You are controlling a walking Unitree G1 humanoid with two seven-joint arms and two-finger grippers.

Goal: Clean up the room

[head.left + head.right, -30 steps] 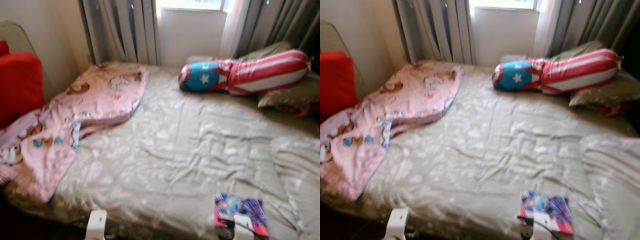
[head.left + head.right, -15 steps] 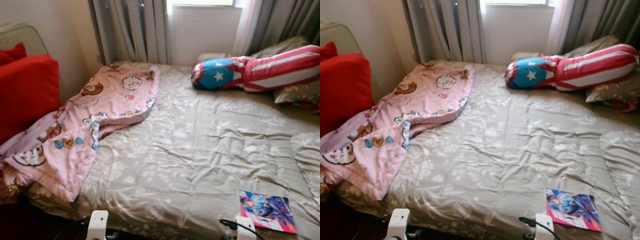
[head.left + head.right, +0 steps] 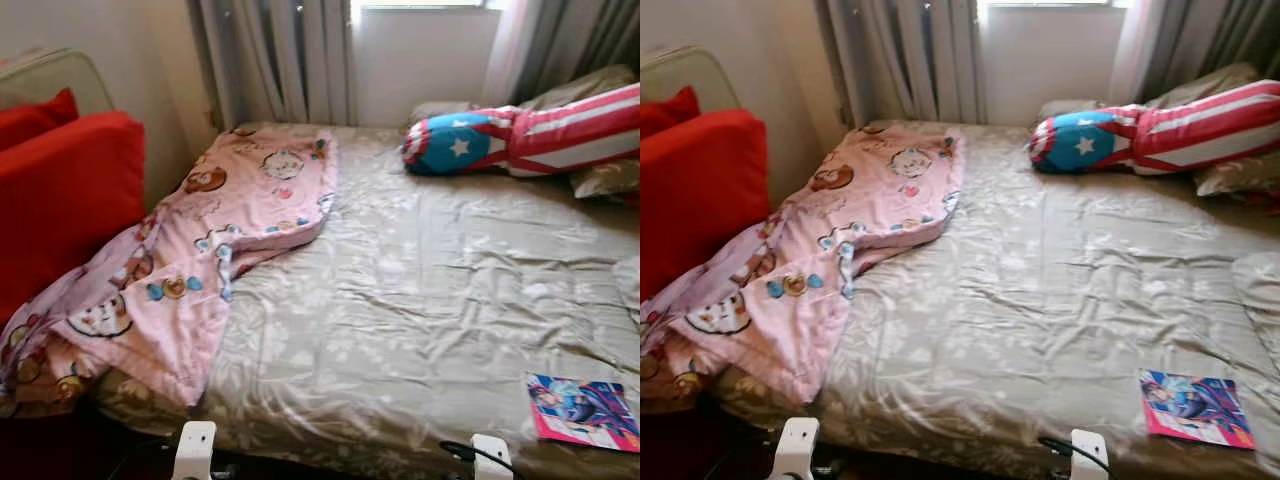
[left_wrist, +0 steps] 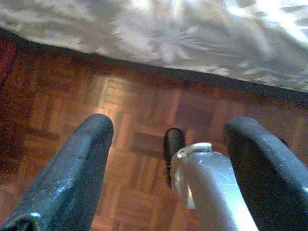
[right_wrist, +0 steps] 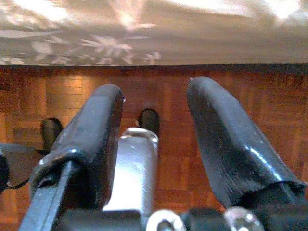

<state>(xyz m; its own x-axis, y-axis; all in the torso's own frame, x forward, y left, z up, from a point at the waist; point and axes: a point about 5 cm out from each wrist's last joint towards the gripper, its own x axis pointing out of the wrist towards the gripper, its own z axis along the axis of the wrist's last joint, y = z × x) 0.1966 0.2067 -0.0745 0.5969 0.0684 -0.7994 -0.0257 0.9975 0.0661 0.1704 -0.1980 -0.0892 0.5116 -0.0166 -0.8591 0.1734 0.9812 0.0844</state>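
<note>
Parquet floor (image 4: 139,130) lies under both my idle arms: my left gripper (image 4: 168,159) and my right gripper (image 5: 154,130) hang with fingers spread wide, holding nothing, just short of the bed's (image 3: 430,300) near edge. On the bed's near right corner, ahead of my right gripper, a colourful magazine (image 3: 583,411) lies flat, long axis across the bed. Farther left, a pink cartoon blanket (image 3: 200,260) sprawls rumpled, running from the near-left edge toward the curtains (image 3: 280,60). A star-and-stripes bolster (image 3: 530,135) lies crosswise at the far right.
</note>
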